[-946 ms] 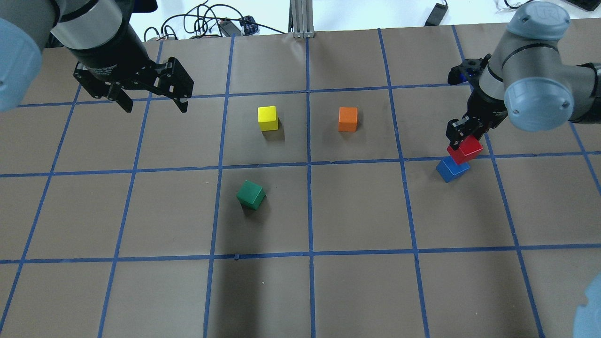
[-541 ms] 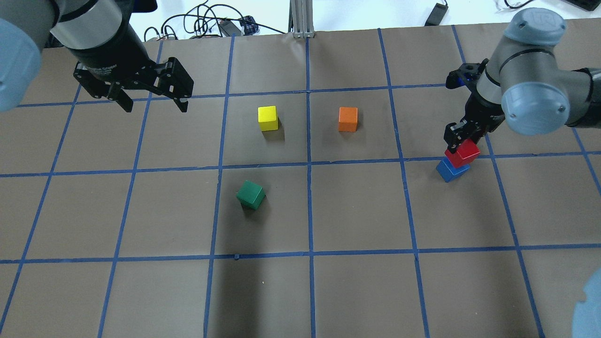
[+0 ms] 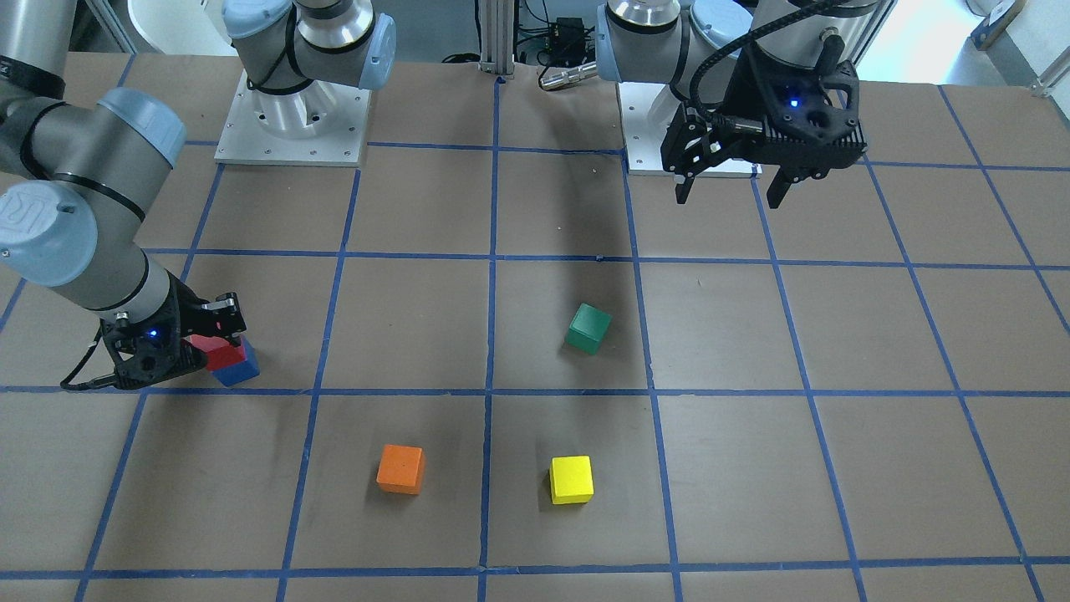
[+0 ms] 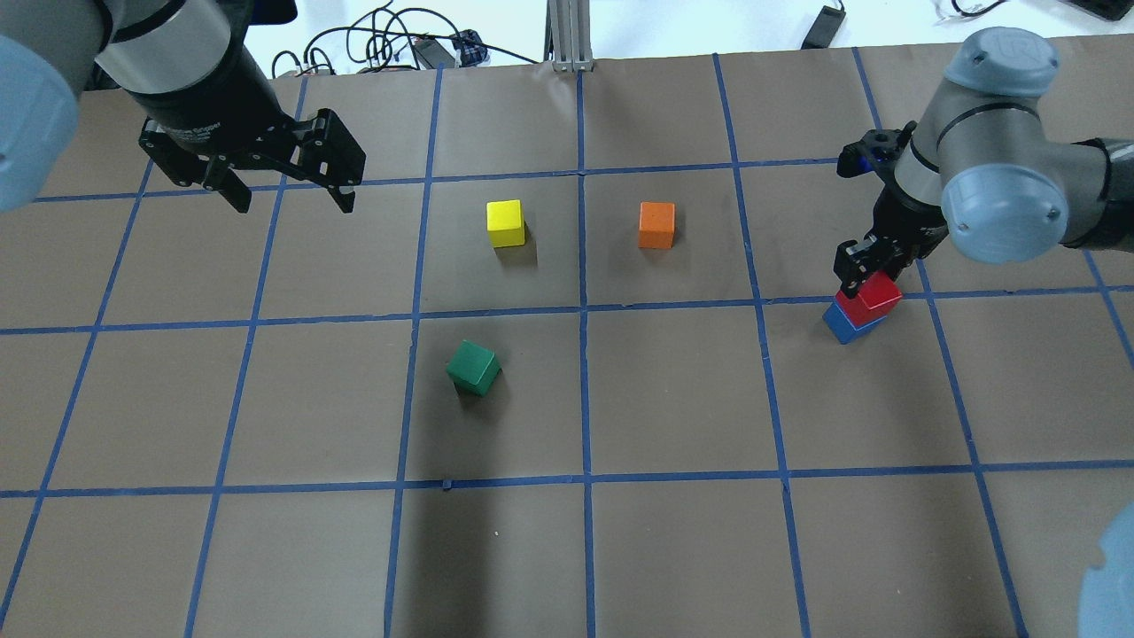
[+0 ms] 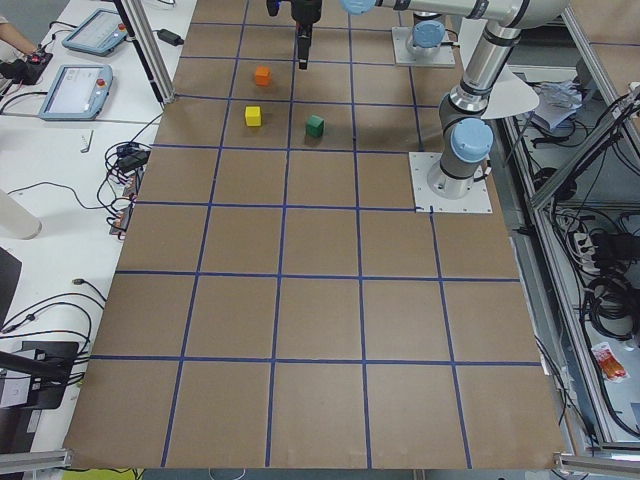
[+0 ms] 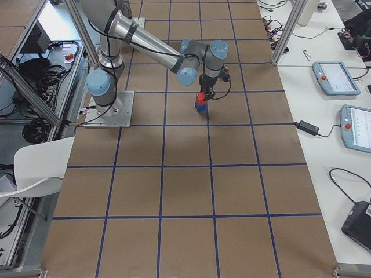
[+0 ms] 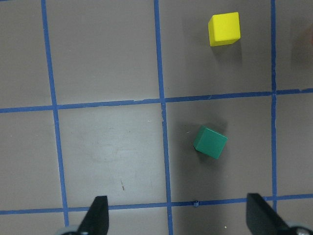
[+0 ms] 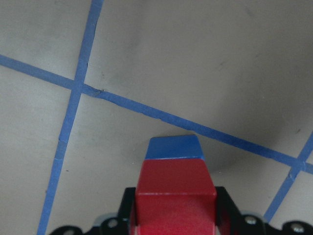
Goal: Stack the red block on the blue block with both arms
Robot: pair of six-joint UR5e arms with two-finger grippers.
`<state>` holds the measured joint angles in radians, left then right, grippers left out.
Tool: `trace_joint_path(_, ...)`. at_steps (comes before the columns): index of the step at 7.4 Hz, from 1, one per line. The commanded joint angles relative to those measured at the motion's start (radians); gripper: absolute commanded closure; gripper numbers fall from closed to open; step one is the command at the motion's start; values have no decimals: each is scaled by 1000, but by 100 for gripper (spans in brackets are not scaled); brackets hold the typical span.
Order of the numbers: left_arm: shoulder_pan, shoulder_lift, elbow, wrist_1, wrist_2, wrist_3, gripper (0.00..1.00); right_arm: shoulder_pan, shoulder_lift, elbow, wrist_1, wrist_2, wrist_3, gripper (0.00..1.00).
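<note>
The right gripper (image 4: 864, 276) is clamped on the red block (image 4: 875, 292), which sits atop the blue block (image 4: 846, 326) at the right side of the table (image 4: 673, 399); the left gripper (image 4: 292, 202) hangs over the far left, fingers spread wide, well apart from both

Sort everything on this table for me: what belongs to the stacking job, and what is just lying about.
Belongs to the job:
red block, clamped in the right gripper
blue block, directly under the red one
left gripper, jaws open, holding nothing

Just lying about:
yellow block
orange block
green block
</note>
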<state>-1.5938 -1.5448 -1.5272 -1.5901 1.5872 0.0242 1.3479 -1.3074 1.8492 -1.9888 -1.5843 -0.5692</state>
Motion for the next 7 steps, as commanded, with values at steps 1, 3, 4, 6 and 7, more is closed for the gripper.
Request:
trace_joint_path(1,0,0,2,-1,5,-1,0,-1,0,7,-2,-2,-5,14)
trace_joint_path(3,0,0,2,-1,5,0,0,-1,-1,-5,-25,-13,-2,0)
trace_joint_path(4,0,0,2,-1,5,0,0,-1,-10,-16,-21,-13,6,0)
trace_joint_path(6,0,0,2,1,5,0,0,-1,-33,-130,110,-17,18,0)
trace_joint_path(7,0,0,4,2,5,0,0,0,-76,-206,274,-23,64,0)
